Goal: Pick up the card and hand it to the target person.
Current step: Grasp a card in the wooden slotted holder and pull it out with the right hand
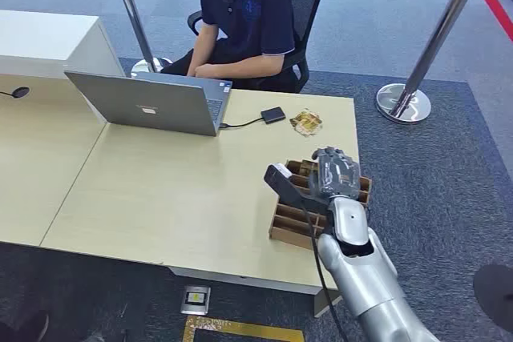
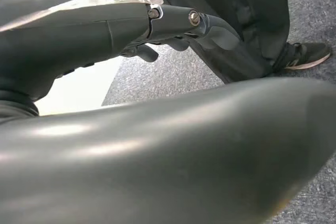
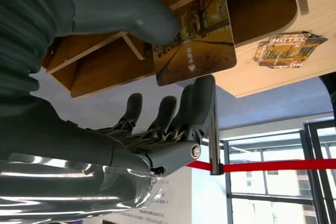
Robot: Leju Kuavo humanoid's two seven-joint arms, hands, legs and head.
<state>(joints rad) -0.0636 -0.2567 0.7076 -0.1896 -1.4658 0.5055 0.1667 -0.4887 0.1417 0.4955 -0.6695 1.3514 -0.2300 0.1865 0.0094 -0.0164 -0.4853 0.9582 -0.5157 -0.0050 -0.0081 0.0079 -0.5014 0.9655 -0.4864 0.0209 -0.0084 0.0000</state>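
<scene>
**Card not yet pinched at the tray, person across the bench**

Nearest, the right hand (image 1: 334, 172) sits over the brown divided tray (image 1: 290, 226) at the bench's (image 1: 181, 198) near right corner. In the right wrist view the card (image 3: 195, 38), printed with an autumn tree-lined path, has the thick thumb (image 3: 126, 9) over its printed face and the darker fingers (image 3: 198, 100) standing open below its lower edge. So the hand is still open around the card, not yet pinching it. The card stands just at the tray's wooden dividers; whether it has fully cleared its slot I cannot tell. Its long axis runs roughly across the fingers, with most of its length sticking out beyond the thumb tip, away from the palm.

The left hand (image 2: 174, 24) hangs low beside the robot, looking toward carpet and someone's dark trouser leg and shoe (image 2: 309, 56); its fingers look loosely extended, holding nothing.

Farther along the bench lies a small pile of spare cards (image 1: 306, 122), just beyond the tray, then a dark power brick (image 1: 272, 114) cabled to an open laptop (image 1: 151, 102).

Farthest, the seated person (image 1: 248, 22) in a dark polo sits behind the laptop, beyond and to the left of the right hand. My judgement: the handover belongs to the right arm, which must lift the card free and carry it forward and leftward across the bench, free end leading, passing above the spare cards and cable.
</scene>
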